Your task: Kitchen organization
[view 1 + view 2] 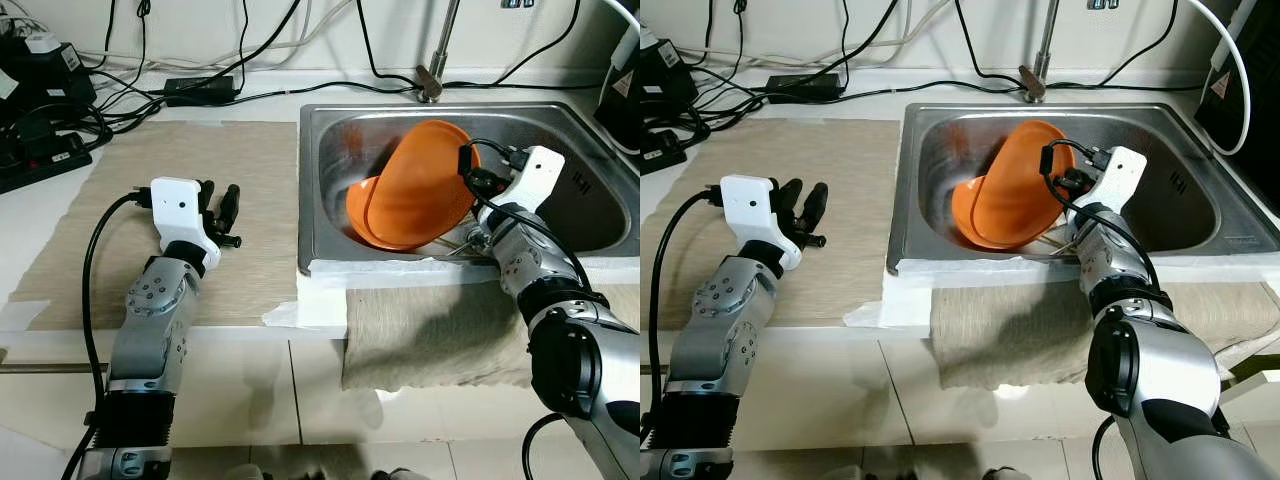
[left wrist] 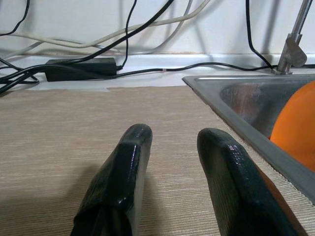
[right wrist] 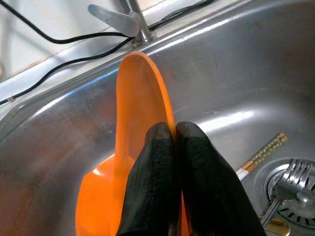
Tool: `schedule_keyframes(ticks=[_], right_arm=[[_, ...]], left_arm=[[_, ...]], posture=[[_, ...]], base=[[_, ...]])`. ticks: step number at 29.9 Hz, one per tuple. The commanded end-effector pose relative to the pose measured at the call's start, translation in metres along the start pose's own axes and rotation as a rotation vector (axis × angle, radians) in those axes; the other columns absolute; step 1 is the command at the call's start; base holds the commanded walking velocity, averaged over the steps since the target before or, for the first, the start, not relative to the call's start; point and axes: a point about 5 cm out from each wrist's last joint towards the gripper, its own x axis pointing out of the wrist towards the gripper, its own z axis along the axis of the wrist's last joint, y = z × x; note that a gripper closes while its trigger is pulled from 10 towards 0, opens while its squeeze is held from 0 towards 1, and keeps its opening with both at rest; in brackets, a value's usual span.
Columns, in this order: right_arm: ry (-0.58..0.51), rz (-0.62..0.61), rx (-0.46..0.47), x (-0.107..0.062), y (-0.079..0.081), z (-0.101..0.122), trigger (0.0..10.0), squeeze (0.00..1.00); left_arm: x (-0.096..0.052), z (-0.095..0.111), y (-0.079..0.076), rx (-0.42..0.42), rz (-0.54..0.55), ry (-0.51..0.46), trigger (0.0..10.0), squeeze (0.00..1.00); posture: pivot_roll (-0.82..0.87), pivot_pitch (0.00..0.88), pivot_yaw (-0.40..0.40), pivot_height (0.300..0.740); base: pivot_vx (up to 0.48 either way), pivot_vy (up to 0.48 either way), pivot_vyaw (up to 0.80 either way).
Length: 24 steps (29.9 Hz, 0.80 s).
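Observation:
An orange plate stands tilted on edge in the steel sink. It leans over a second orange dish lying lower in the basin. My right gripper is shut on the plate's rim, with one finger on each face. My left gripper rests open just above the beige mat to the left of the sink, with nothing between its fingers.
A fork and a chopstick lie near the sink drain. The faucet stands behind the basin. Power strips and cables crowd the back left. A beige cloth hangs over the counter's front edge.

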Motion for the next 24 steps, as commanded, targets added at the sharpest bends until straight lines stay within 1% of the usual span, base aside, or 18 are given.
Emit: schedule_keyframes(ticks=[1, 5, 7, 9, 13, 14, 15, 19, 20, 24], right_arm=[[-0.004, -0.02, 0.042, 0.0, -0.002, 0.0, 0.0, 0.0], [0.027, -0.05, 0.079, -0.002, -0.006, -0.008, 0.0, 0.0], [0.038, -0.058, 0.077, -0.003, -0.007, -0.01, 0.0, 0.0], [0.074, -0.079, 0.057, -0.005, -0.009, -0.017, 0.0, 0.0], [0.107, -0.099, 0.032, -0.006, -0.01, -0.023, 0.0, 0.0], [0.121, -0.107, 0.025, -0.007, -0.011, -0.026, 2.8, 0.0], [0.139, -0.125, 0.012, -0.008, -0.012, -0.029, 10.0, 0.0], [0.15, -0.146, 0.008, -0.009, -0.014, -0.031, 10.0, 0.0], [0.153, -0.152, 0.003, -0.009, -0.014, -0.031, 10.0, 1.0], [0.159, -0.169, -0.01, -0.009, -0.016, -0.031, 10.0, 1.0]], left_arm=[[0.001, 0.0, 0.0, 0.013, -0.008, 0.003, 10.0, 0.0], [0.002, 0.0, 0.0, 0.015, -0.01, 0.004, 10.0, 0.0], [0.002, 0.0, -0.001, 0.015, -0.01, 0.004, 10.0, 0.0], [0.002, 0.0, -0.001, 0.015, -0.011, 0.005, 10.0, 0.0], [0.002, 0.0, -0.001, 0.013, -0.012, 0.006, 10.0, 0.0], [0.002, 0.0, -0.001, 0.012, -0.012, 0.006, 10.0, 0.0], [0.002, 0.0, -0.002, 0.012, -0.013, 0.006, 10.0, 0.0], [0.002, 0.0, -0.002, 0.011, -0.015, 0.007, 10.0, 0.0], [0.002, 0.0, -0.003, 0.011, -0.015, 0.007, 10.0, 0.0], [0.002, 0.0, -0.002, 0.013, -0.014, 0.007, 10.0, 0.0]], posture=[[0.07, 0.0, 0.03, 0.74], [0.07, 0.0, 0.03, 0.74], [0.07, 0.0, 0.03, 0.74], [0.07, 0.0, 0.029, 0.74], [0.07, 0.0, 0.029, 0.74], [0.07, 0.0, 0.029, 0.74], [0.07, 0.0, 0.028, 0.74], [0.07, 0.0, 0.028, 0.74], [0.07, 0.0, 0.027, 0.74], [0.07, 0.0, 0.027, 0.74]], base=[[0.0, 0.0, 0.0], [0.0, 0.0, 0.0], [0.0, 0.0, 0.0], [0.0, 0.0, 0.0], [0.0, 0.0, 0.0], [0.0, 0.0, 0.0], [0.0, 0.0, 0.0], [0.0, 0.0, 0.0], [0.0, 0.0, 0.0], [0.0, 0.0, 0.0]])
